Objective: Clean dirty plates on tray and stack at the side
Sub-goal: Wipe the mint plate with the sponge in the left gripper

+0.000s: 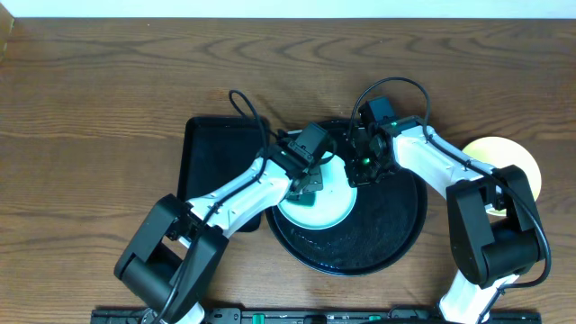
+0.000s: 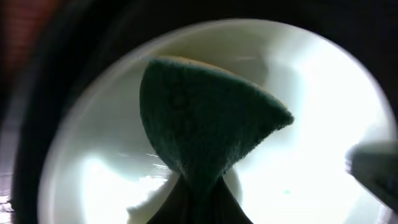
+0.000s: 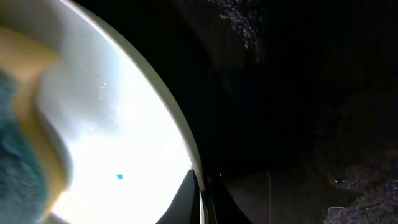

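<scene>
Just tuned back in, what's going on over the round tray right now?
The left fingers are shut on a green sponge and press it onto the mint plate, which lies in the round black tray. The right fingers pinch that plate's rim on its right side, apparently to steady it. A yellow plate sits on the table to the right of the tray, partly behind the right arm. A rectangular black tray lies to the left.
</scene>
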